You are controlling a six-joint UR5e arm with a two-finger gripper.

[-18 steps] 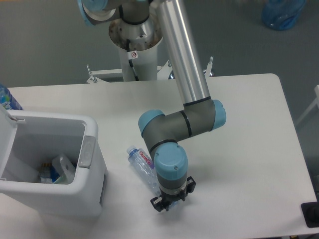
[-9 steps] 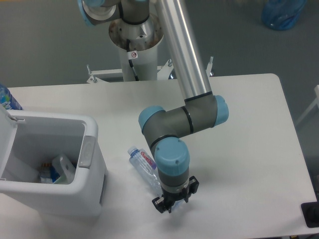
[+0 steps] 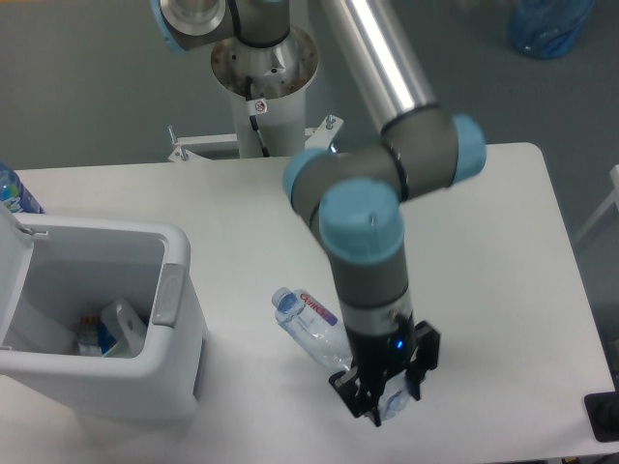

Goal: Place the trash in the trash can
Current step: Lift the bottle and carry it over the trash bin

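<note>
A clear crinkled plastic bottle with a red-and-white label, the trash, hangs tilted above the table, cap end toward the upper left. My gripper is shut on its lower end, near the table's front edge. The trash can, a white boxy bin with a grey latch tab, stands at the left with its lid swung open. White and blue items lie on its floor; I cannot tell what they are. The bin is well to the left of the gripper.
A blue-labelled bottle pokes up behind the bin's lid at the far left. The robot's base column rises behind the table. A blue bag lies on the floor at the back right, and a black object sits at the front right corner.
The gripper closed on the bottle's lower end and rose off the table with it, shifting right. The arm now looms larger, and the bottle's cap end has moved right.
</note>
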